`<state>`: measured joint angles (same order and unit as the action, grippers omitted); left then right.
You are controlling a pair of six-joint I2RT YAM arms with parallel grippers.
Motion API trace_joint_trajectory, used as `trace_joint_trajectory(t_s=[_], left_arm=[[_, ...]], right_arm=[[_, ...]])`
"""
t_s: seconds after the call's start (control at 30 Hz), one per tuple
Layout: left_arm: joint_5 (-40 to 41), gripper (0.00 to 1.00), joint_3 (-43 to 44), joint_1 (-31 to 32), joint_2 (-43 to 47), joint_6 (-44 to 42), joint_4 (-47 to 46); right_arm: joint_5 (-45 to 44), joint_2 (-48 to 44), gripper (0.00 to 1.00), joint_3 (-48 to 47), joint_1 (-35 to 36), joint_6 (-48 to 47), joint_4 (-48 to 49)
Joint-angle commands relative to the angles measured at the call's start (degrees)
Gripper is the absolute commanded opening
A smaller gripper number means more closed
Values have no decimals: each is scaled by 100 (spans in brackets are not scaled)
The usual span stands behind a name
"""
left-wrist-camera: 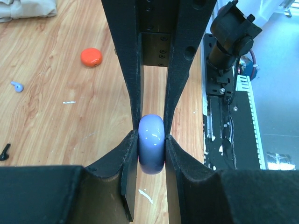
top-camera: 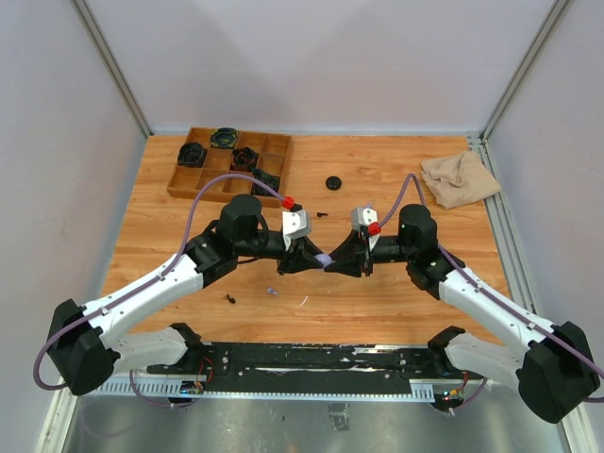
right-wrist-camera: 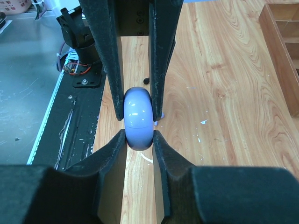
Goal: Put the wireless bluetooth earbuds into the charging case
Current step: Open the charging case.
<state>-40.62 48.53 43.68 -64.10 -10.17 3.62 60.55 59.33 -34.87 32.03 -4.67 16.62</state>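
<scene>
Lavender: one case (left-wrist-camera: 151, 144), one earbud (left-wrist-camera: 17, 86)

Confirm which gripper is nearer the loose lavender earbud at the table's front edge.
Left. The lavender earbud lies front-left of the lavender case that both grip; the left gripper is on the earbud's side, the right gripper beyond the case.

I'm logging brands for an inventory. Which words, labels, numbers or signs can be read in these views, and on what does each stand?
No text can be read in any of the three views.
lavender charging case: glossy and plain, with no brand or mark on the faces shown.
orange case: plain on the side shown.
electronics board at the table's near edge: any print is too small to read.
</scene>
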Motion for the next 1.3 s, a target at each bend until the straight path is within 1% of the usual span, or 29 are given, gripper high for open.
trace_joint_trajectory(t_s=[0.0,0.13,0.17,0.23,0.3,0.4,0.5,0.6,0.67,0.8,0.97,1.27], left_arm=[[-195,0,209,-18,119,-90,-90],[-201,1,200,-22,140,-80,-97],[-188,3,200,-18,154,-75,-100],[-88,12,189,-18,189,-46,-113],[28,20,148,-18,255,-9,-135],[281,40,-16,-18,439,118,-286],[648,55,-227,-18,672,295,-503],[1060,64,-428,-18,888,488,-702],[1144,70,-538,-18,998,568,-810],[1135,74,-664,-22,1038,734,-970],[1346,75,-699,-18,828,932,-1068],[1543,74,-647,-18,618,1073,-1187]], right_arm=[[228,39,20,-88,-83,58,152],[285,69,11,-40,-87,258,419],[299,82,7,-20,-84,282,461],[262,69,1,18,-84,303,502],[211,41,1,65,-83,344,556],[94,-38,1,163,-87,447,754],[-36,-105,1,236,-86,561,913],[-139,-166,1,323,-84,674,1061],[-209,-213,1,376,-84,742,1154],[-365,-281,1,503,-83,975,1503],[-446,-308,1,619,-85,1155,1818],[-400,-364,1,726,-88,1249,2011]])
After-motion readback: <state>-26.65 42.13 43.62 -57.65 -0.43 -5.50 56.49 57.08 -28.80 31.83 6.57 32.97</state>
